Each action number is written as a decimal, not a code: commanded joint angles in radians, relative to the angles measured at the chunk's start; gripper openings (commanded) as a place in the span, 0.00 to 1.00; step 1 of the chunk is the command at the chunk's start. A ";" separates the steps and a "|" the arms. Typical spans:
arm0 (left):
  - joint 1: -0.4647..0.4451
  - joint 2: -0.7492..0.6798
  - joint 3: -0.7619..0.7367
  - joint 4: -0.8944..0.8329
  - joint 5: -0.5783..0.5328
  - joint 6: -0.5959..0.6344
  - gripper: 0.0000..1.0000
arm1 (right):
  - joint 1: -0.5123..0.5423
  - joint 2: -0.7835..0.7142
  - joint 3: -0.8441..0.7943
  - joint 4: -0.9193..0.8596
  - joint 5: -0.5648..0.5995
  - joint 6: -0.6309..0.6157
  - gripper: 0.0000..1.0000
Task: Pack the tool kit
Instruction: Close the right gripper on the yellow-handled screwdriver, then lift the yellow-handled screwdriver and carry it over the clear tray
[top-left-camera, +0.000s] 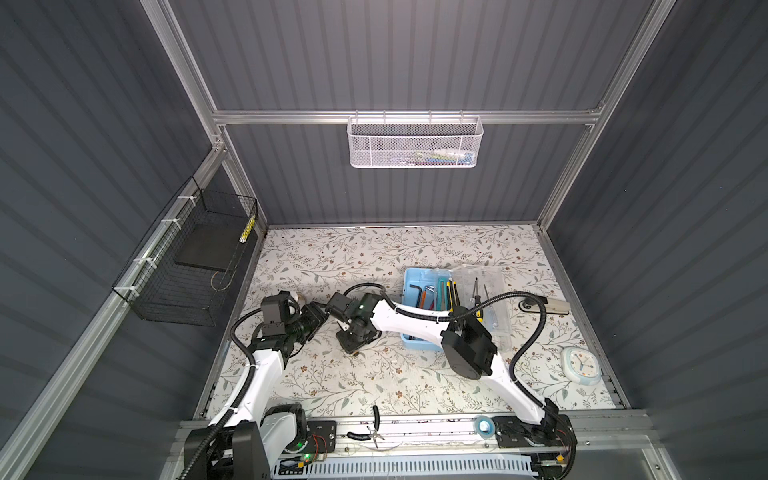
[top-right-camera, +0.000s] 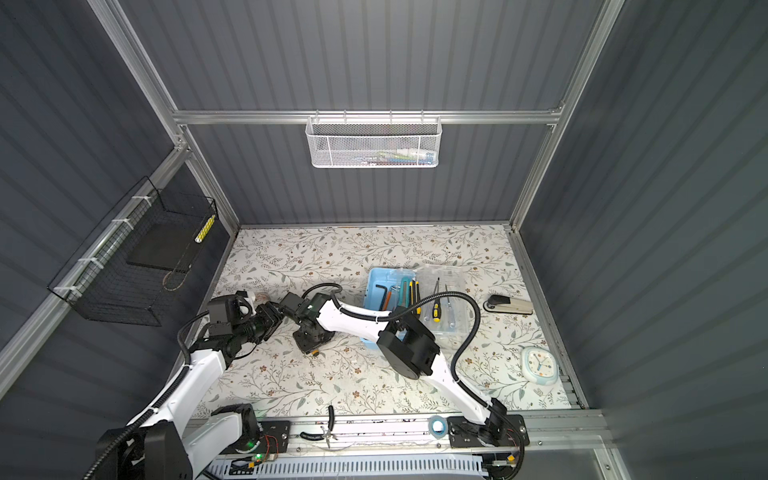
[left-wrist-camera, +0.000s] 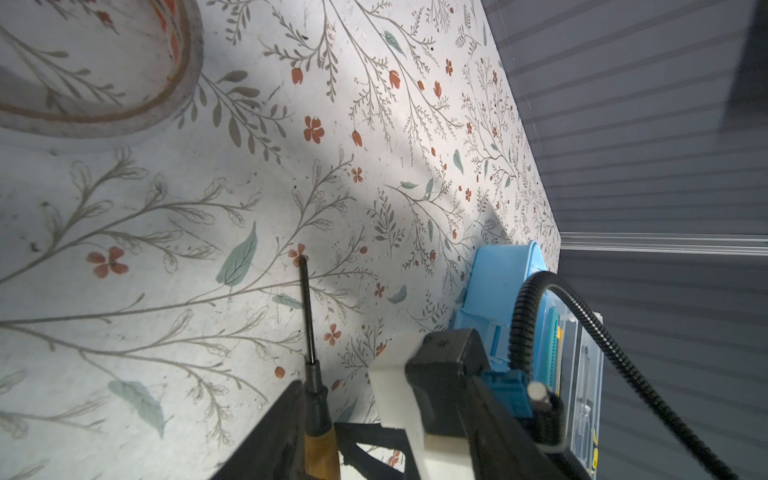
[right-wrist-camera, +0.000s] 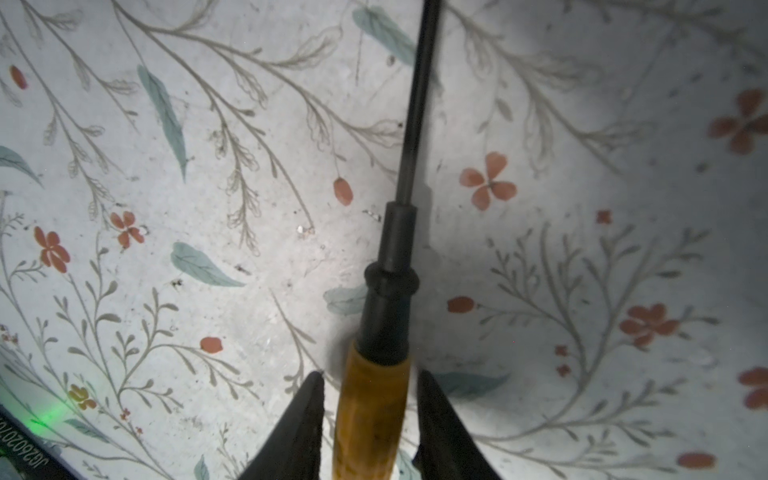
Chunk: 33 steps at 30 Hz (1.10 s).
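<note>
The tool kit box (top-left-camera: 412, 277), light blue and open, sits on the right half of the floral table (top-left-camera: 332, 257), with its clear lid (top-left-camera: 492, 278) lying flat just beside it on the right in both top views. In the box lie a black hex key (top-left-camera: 415, 288), a teal utility knife (top-left-camera: 441, 291) and a yellow-black utility knife (top-left-camera: 453, 293). A yellow-black screwdriver (top-left-camera: 478, 311) rests on the lid. The right arm crosses over the box's nearer half and hides part of it. Left of the box the right gripper (right-wrist-camera: 369, 374) points down at the table. The top views show only a speck of orange beneath it. The right wrist view shows an orange-handled screwdriver (right-wrist-camera: 386, 291) lying flat, its handle between the two fingers (right-wrist-camera: 305, 419) with a narrow gap on either side, so the jaws stand apart without touching it. The left wrist view alone shows that screwdriver's black shaft out to its tip, and a tape roll (left-wrist-camera: 185, 79) nearby on the table. The left gripper (top-left-camera: 316, 318) is just beside the right wrist, and the left wrist view shows its jaws apart. A stapler (top-left-camera: 544, 305) and a clock (top-left-camera: 581, 365) lie near the table's right edge, and pliers (top-left-camera: 374, 432) lie on the front rail.
</note>
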 joint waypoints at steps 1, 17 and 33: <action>-0.003 0.008 -0.015 0.005 0.029 0.022 0.62 | 0.007 0.030 0.026 -0.034 -0.012 -0.016 0.37; -0.004 -0.001 0.064 -0.081 -0.004 0.076 0.62 | -0.012 -0.100 -0.155 0.076 0.015 0.000 0.22; -0.065 0.079 0.132 -0.031 -0.054 0.071 0.62 | -0.113 -0.673 -0.630 0.142 0.190 0.029 0.15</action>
